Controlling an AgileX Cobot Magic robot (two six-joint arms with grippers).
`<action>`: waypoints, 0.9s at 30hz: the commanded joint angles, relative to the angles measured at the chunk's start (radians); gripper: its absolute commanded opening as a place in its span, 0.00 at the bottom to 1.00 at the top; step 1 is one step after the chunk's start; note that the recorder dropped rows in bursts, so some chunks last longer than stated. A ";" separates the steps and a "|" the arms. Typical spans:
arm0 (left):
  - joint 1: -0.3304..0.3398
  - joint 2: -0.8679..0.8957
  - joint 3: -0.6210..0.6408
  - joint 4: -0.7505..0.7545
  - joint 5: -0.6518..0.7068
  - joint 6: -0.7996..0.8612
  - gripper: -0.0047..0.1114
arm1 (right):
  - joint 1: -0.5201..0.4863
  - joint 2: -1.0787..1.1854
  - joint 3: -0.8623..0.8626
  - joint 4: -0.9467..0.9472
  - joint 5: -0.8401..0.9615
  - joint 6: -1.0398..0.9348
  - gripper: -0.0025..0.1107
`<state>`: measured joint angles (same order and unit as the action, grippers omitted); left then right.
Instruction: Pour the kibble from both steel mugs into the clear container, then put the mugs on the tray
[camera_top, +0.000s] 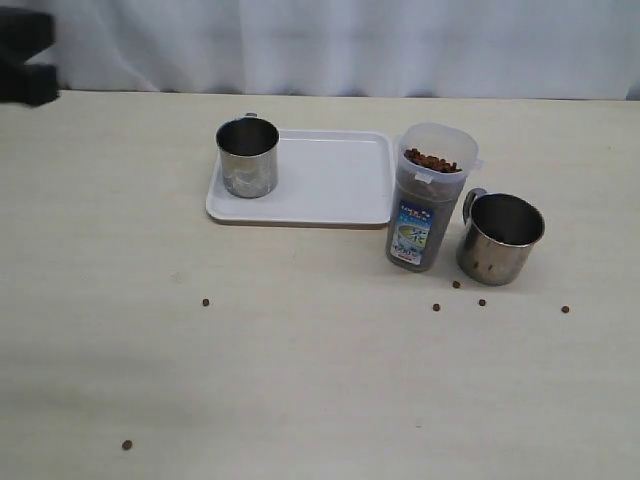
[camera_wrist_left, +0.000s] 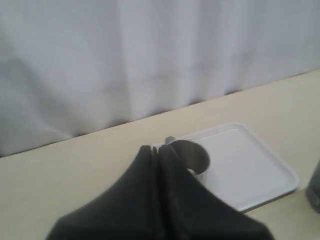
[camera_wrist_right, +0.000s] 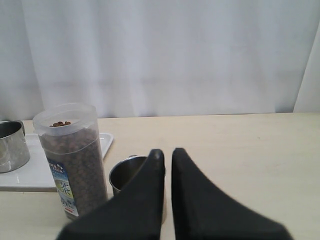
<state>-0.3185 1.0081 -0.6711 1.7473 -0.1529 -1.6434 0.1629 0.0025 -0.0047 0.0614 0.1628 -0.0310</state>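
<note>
One steel mug (camera_top: 247, 157) stands upright on the left end of the white tray (camera_top: 330, 185). The other steel mug (camera_top: 499, 238) stands on the table just right of the clear container (camera_top: 428, 195), which is filled nearly to the top with brown kibble (camera_top: 431, 160). No kibble shows inside either mug. My left gripper (camera_wrist_left: 154, 149) is shut and empty, raised, with the tray's mug (camera_wrist_left: 192, 156) beyond its tips. My right gripper (camera_wrist_right: 168, 152) is shut on nothing, hovering short of the table mug (camera_wrist_right: 126, 172), beside the container (camera_wrist_right: 72, 155).
Several loose pellets lie on the table, some in front of the right mug (camera_top: 481, 302), one left of centre (camera_top: 206, 302) and one near the front (camera_top: 127, 444). A dark part of the left arm (camera_top: 25, 60) shows at the far left. White curtain behind.
</note>
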 joint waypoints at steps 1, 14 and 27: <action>-0.007 -0.274 0.207 -0.048 0.153 -0.014 0.04 | 0.003 -0.002 0.005 0.005 0.000 -0.006 0.06; -0.007 -0.689 0.448 -0.136 0.064 -0.014 0.04 | 0.003 -0.002 0.005 0.005 0.000 -0.006 0.06; 0.035 -0.689 0.671 -1.371 0.021 1.261 0.04 | 0.003 -0.002 0.005 0.005 0.000 -0.006 0.06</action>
<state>-0.2991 0.3234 -0.0084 0.6303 -0.0701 -0.6842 0.1629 0.0025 -0.0047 0.0614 0.1628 -0.0310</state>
